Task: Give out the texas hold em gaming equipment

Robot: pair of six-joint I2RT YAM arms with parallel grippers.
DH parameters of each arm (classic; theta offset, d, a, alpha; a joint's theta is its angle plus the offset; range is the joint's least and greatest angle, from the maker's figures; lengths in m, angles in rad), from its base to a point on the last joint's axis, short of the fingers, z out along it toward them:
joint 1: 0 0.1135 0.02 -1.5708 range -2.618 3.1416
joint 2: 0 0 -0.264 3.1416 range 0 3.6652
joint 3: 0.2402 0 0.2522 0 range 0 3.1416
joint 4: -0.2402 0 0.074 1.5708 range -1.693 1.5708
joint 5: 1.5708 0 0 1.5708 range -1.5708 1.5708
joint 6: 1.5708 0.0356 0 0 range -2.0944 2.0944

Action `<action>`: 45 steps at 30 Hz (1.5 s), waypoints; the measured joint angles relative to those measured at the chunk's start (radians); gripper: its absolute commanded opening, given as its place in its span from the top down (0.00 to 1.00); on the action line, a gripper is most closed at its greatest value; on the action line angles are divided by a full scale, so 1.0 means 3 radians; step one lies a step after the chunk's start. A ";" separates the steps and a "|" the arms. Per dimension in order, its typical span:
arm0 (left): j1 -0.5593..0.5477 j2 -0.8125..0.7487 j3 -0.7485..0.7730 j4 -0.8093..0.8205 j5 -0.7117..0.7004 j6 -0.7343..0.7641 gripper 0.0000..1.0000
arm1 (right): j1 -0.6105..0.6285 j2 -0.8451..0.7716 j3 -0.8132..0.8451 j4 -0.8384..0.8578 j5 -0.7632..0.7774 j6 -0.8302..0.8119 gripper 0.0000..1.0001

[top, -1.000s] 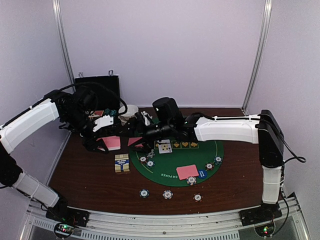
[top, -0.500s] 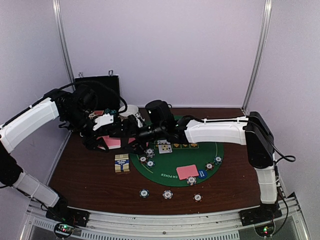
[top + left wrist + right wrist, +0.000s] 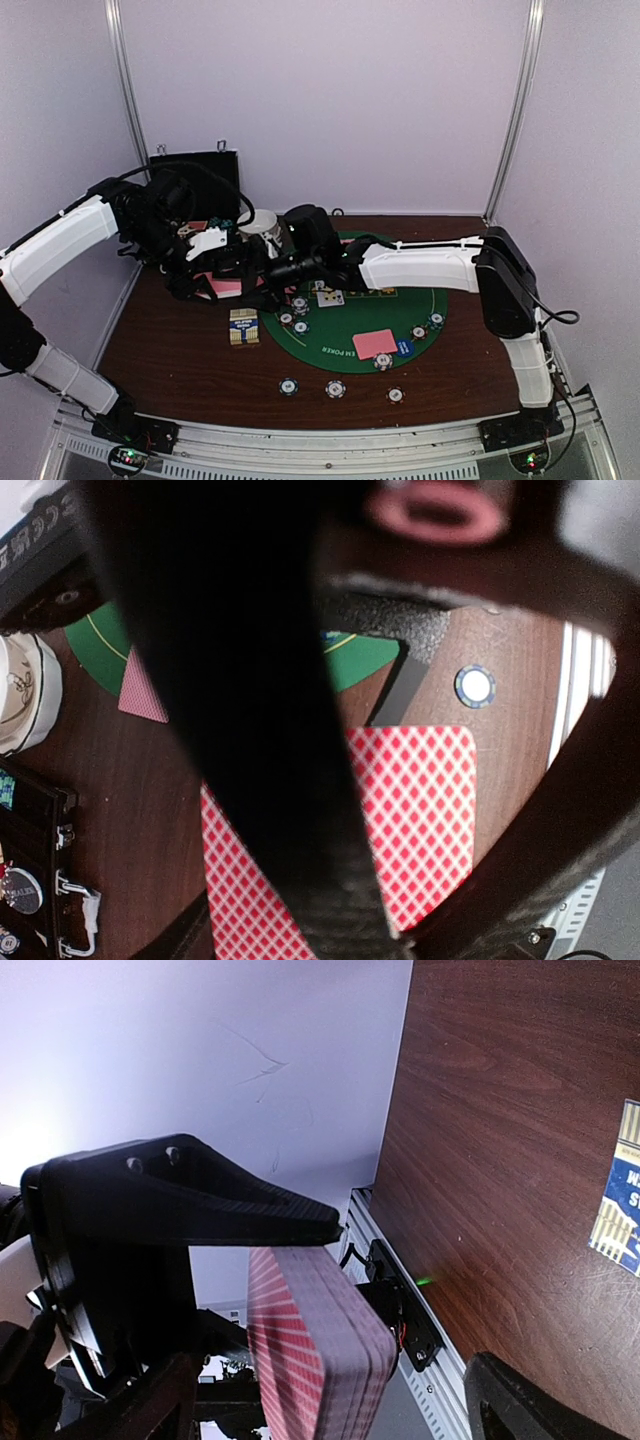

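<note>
Currently: pink-backed deck point(image 3: 315, 1360), clamped in left gripper point(image 3: 208, 280), edge-on at 9 o'clock of nearer right gripper point(image 3: 262, 270); its jaws spread wide, gripping nothing.

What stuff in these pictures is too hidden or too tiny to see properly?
Top view: the face-up cards on the green mat are tiny and partly under the right arm, so unreadable.
Left wrist view: the left gripper, shut on the pink-backed deck, hides the deck's middle behind its black finger.
Right wrist view: the card box is cut off by the right edge, so its words stop short.
</note>
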 measured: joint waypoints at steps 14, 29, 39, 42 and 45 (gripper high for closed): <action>0.0001 0.0001 0.0015 0.0000 0.0017 0.0000 1.00 | 0.0036 0.0303 0.0420 -0.0061 -0.0089 0.0032 0.06; 0.0000 0.0006 0.0015 0.0005 0.0014 0.0000 1.00 | -0.0008 0.0318 0.0370 -0.0251 -0.0153 -0.0083 0.17; 0.0000 0.0006 0.0015 0.0001 0.0015 0.0000 1.00 | -0.0081 0.0108 0.0134 -0.0323 -0.0163 -0.0230 0.24; 0.0000 0.0006 0.0014 0.0000 0.0015 0.0000 1.00 | -0.0089 0.0080 0.0100 -0.0317 -0.0161 -0.0237 0.25; 0.0000 0.0006 0.0014 0.0000 0.0015 0.0000 1.00 | -0.0095 0.0062 0.0086 -0.0320 -0.0163 -0.0237 0.26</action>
